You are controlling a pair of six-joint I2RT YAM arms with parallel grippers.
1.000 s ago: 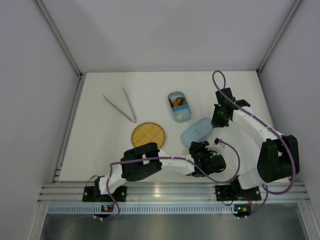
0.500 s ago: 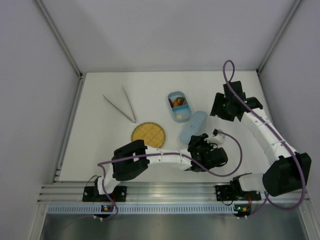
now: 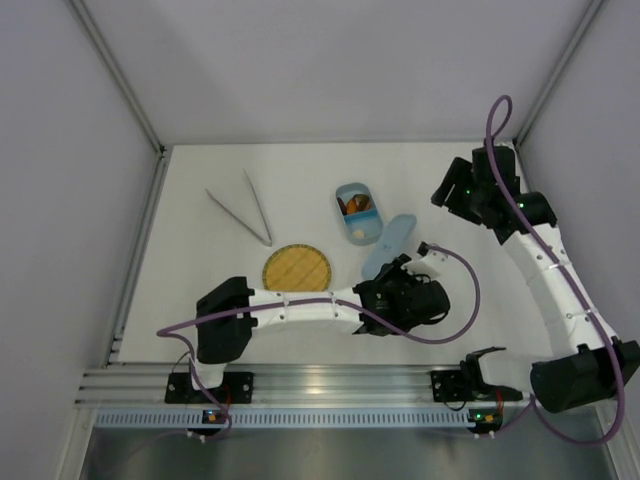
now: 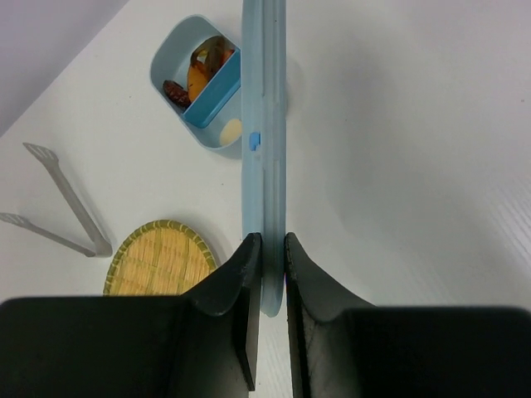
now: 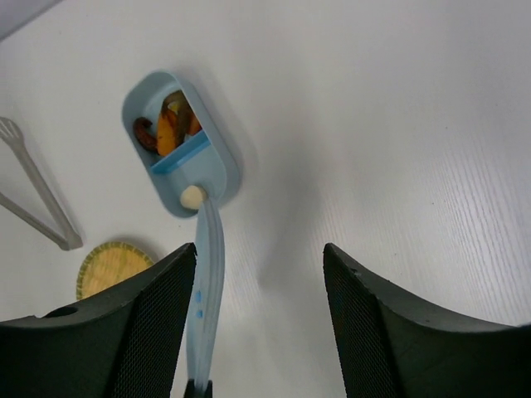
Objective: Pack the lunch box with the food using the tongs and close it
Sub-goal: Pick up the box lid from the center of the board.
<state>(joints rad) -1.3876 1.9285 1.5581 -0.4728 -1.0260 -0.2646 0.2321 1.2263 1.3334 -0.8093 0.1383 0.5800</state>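
Observation:
The light-blue lunch box (image 3: 358, 212) lies open mid-table, with brown, dark red and orange food (image 4: 199, 70) behind its divider and a white piece in front. Its lid (image 3: 395, 240) is held tilted in the air, one end close to the box. My left gripper (image 4: 270, 245) is shut on the lid's near end. My right gripper (image 5: 261, 257) is open and empty, raised to the right of the box at the table's far right (image 3: 452, 190). The tongs (image 3: 245, 212) lie on the table at the back left, apart from both grippers.
A round yellow woven plate (image 3: 297, 269) sits left of the left gripper and in front of the box. White walls enclose the table on the left, back and right. The left arm stretches across the near part of the table.
My right gripper has opened and drawn back up to the right. The left gripper has kept the lid, tilted it in the air and carried it nearer the box.

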